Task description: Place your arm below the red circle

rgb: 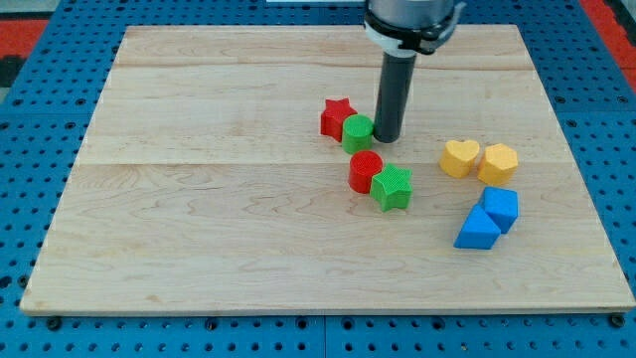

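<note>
The red circle (365,171) lies near the middle of the wooden board (199,199), touching a green star (393,188) on its right. My tip (387,138) rests on the board above the red circle and slightly to its right, right next to a green circle (358,131). A red star (337,117) touches the green circle on its left.
A yellow heart (459,158) and a yellow hexagon (498,162) sit side by side at the view's right. Below them are a blue cube (501,207) and a blue triangular block (476,230). A blue pegboard (30,119) surrounds the board.
</note>
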